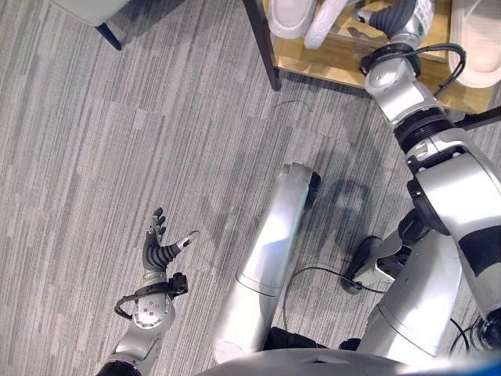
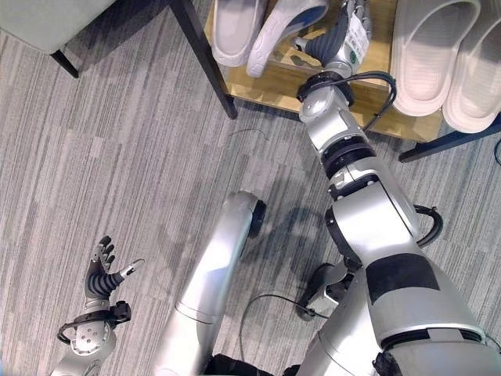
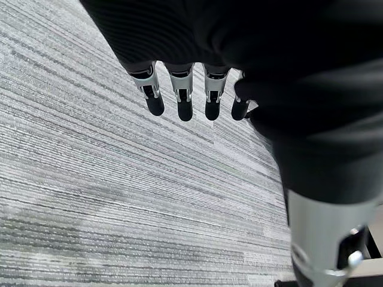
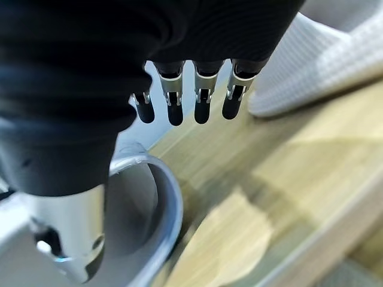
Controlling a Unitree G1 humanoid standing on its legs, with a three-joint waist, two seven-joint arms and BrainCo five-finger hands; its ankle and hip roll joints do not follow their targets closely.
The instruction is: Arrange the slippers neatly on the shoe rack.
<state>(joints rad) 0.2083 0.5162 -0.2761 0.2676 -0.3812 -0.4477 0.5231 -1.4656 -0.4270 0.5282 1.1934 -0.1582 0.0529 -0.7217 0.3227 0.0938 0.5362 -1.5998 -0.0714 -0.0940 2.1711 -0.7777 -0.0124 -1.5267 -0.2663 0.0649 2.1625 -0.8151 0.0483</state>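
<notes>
Right hand (image 2: pixel 344 35) open over shoe rack (image 2: pixel 376 102) slippers (image 2: pixel 434 55).

The floor (image 1: pixel 117 141) is carpet in fine grey streaks, pale and dark lines running side by side. The shoe rack (image 2: pixel 376 110) has a light honey-coloured wooden shelf with visible grain and a dark, almost black frame. On that shelf, the pair of slippers (image 2: pixel 442 55) is plain off-white. The slipper (image 2: pixel 282 31) lying against another further along the shelf is white with a blue-grey lining. The left hand (image 1: pixel 160 247) shows silver fingers with dark tips and a black ribbed cover.
</notes>
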